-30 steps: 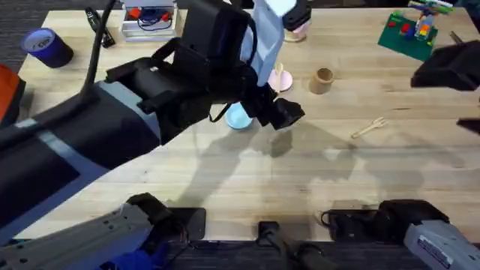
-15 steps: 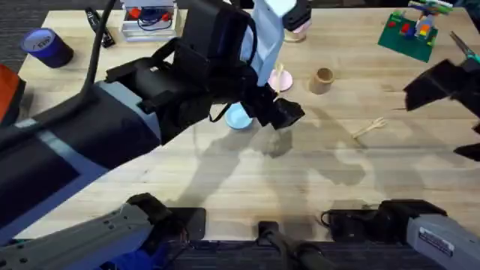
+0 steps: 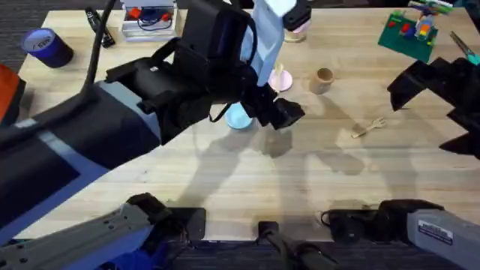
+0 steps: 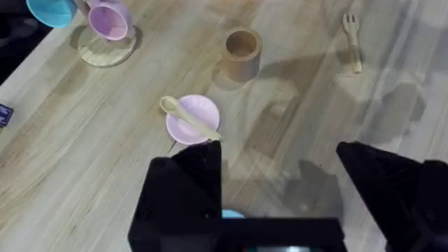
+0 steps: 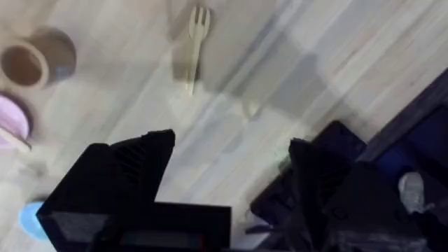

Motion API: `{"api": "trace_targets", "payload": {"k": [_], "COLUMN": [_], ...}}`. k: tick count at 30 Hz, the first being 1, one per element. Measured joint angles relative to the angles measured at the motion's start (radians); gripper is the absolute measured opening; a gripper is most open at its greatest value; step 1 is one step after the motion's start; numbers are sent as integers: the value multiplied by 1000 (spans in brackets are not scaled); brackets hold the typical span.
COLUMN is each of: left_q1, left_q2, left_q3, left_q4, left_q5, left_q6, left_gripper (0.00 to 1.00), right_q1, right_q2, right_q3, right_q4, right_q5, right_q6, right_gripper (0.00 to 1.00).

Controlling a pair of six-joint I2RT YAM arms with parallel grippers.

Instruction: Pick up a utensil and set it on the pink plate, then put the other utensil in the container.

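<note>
The spoon-like utensil (image 4: 187,117) lies across the pink plate (image 4: 198,127), which peeks out beside the left arm (image 3: 280,78). My left gripper (image 4: 280,168) hovers open and empty just short of that plate, above the light-blue plate (image 3: 238,118). The wooden fork (image 3: 369,127) lies flat on the table to the right of the tan container (image 3: 322,79); the right wrist view has the fork (image 5: 196,38) ahead of the fingers and the container (image 5: 24,63) off to one side. My right gripper (image 3: 424,109) is raised to the right of the fork, open (image 5: 231,161) and empty.
A pink mug (image 4: 108,21) on a round coaster stands behind the plates. A green brick baseplate (image 3: 409,31) sits at the back right, a purple tape roll (image 3: 46,46) at the back left. The left arm's dark bulk covers the left half of the table.
The right arm has swung in from the right edge toward the fork. The left arm, plates, spoon, fork and container have not moved.
</note>
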State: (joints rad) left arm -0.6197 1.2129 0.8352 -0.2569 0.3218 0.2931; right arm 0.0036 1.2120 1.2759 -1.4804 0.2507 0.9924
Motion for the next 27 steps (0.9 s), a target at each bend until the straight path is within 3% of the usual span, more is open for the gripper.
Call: {"api": "trace_targets", "payload": {"k": [17,21,27], "left_q1": [0,0,0], "left_q2": [0,0,0], "left_q3": [0,0,0], "left_q4": [0,0,0], "left_q5": [0,0,0], "left_q6": [0,0,0], "left_gripper": [994,994,995], "right_q1": [-47,-85,-97], "right_q2": [7,119,189], "right_q3": [-268,-279,-279], "right_q4": [328,395,436], "right_q5": [32,-29,-61], "right_q6": [32,45,48], "right_gripper": [990,994,995]}}
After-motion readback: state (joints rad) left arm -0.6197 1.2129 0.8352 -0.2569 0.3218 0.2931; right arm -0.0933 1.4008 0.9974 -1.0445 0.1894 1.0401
